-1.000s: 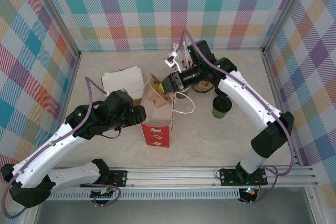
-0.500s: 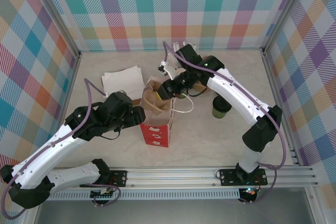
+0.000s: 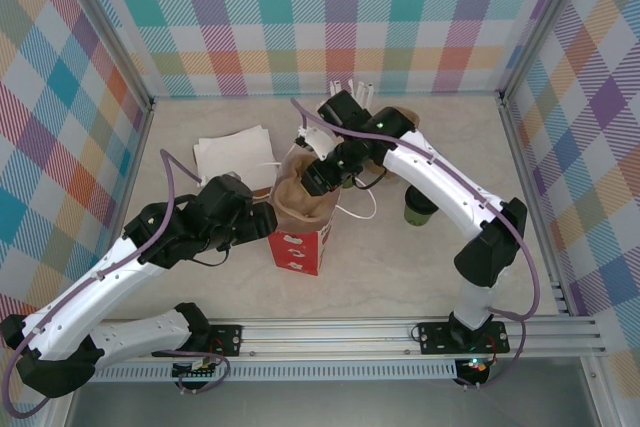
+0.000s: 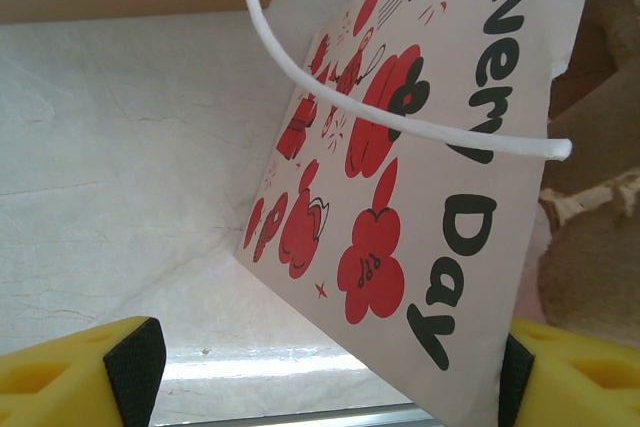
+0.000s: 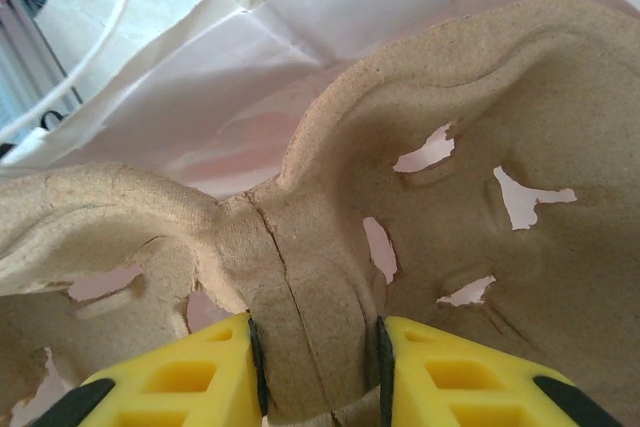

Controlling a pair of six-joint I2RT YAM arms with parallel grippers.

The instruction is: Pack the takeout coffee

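Note:
The takeout coffee (image 3: 421,207), a dark green cup, stands on the table right of the bag, partly behind my right arm. My right gripper (image 3: 318,175) (image 5: 315,377) is shut on the middle ridge of a brown pulp cup carrier (image 3: 300,197) (image 5: 480,127). It holds the carrier in the mouth of the white paper bag with red flowers (image 3: 298,247) (image 5: 330,7). My left gripper (image 3: 268,219) (image 4: 325,367) stands open around the bag's left side panel (image 4: 420,147), and its left finger is clear of the paper.
A stack of white napkins (image 3: 233,155) lies behind the left arm. White sticks (image 3: 350,87) stand near the back wall. The bag's white rope handle (image 3: 355,209) (image 4: 400,122) hangs loose to the right. A metal rail (image 3: 400,332) runs along the near edge.
My right arm has lowered the pulp carrier into the bag's open mouth. The left arm and the green cup have not moved.

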